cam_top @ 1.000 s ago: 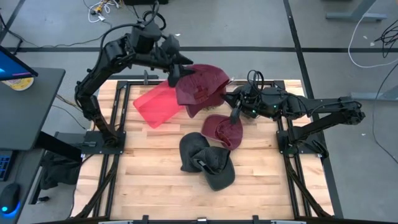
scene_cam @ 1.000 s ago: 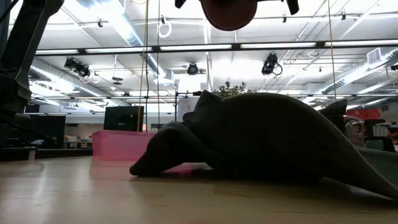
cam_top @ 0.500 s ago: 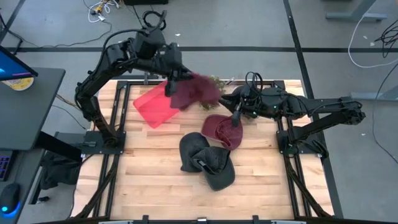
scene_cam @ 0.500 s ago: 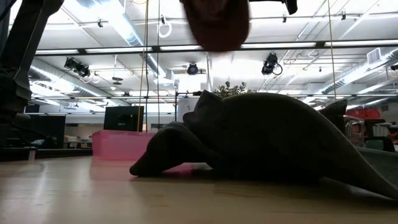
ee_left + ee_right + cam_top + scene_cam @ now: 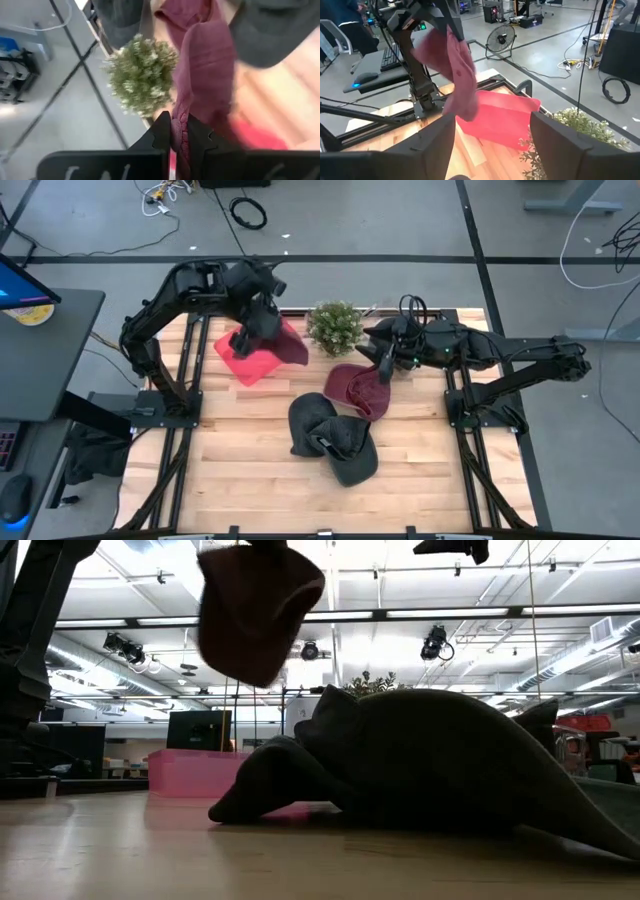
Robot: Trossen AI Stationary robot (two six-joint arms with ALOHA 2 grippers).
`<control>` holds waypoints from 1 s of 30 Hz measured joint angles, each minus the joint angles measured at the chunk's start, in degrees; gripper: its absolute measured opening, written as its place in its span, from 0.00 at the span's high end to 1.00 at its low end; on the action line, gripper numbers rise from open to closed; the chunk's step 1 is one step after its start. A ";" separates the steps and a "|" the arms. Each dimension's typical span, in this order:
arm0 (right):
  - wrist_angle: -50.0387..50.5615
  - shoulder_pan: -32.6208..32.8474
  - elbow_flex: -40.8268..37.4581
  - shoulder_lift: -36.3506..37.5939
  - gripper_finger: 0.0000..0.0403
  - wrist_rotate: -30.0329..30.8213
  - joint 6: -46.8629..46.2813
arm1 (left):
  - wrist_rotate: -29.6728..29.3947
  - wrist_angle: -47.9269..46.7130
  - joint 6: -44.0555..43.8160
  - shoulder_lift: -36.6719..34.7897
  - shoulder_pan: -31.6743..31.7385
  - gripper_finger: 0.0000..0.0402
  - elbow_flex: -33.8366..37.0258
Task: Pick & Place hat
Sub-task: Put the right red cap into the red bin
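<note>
My left gripper (image 5: 264,323) is shut on a maroon hat (image 5: 287,347), which it holds in the air over the pink bin (image 5: 240,360) at the table's far left. In the low view the hat (image 5: 256,610) hangs high above the bin (image 5: 190,772). A second maroon hat (image 5: 355,390) lies on the table at mid right. My right gripper (image 5: 384,368) hovers open and empty over that hat's far edge. Dark grey hats (image 5: 332,438) lie piled nearer the front. My left gripper pinches an edge of the maroon hat (image 5: 181,134) between its two fingers. The hat hangs below the fingers, lifted clear of the bin and the table, its body slack and drooping (image 5: 250,640).
A small green plant (image 5: 335,326) stands at the far edge between the two grippers. The pile of dark grey hats (image 5: 420,760) fills the low view's middle. Bare wood (image 5: 250,480) lies at the near left. Metal frame rails run along both table sides.
My left gripper has swung from over the plant toward the table's left edge and down, carrying the maroon hat. The hat now hangs over the pink bin and sits lower, and the plant it covered shows.
</note>
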State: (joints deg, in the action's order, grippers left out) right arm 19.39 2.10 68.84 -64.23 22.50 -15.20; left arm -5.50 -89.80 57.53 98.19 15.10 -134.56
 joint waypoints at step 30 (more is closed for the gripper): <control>1.30 -1.88 0.00 -0.02 0.42 0.17 -5.99 | -27.35 3.82 -82.13 0.06 14.55 0.94 3.52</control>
State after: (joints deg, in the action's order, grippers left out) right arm 20.69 0.22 68.84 -64.25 22.68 -21.18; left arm -32.85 -85.98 -24.60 98.25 29.65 -131.03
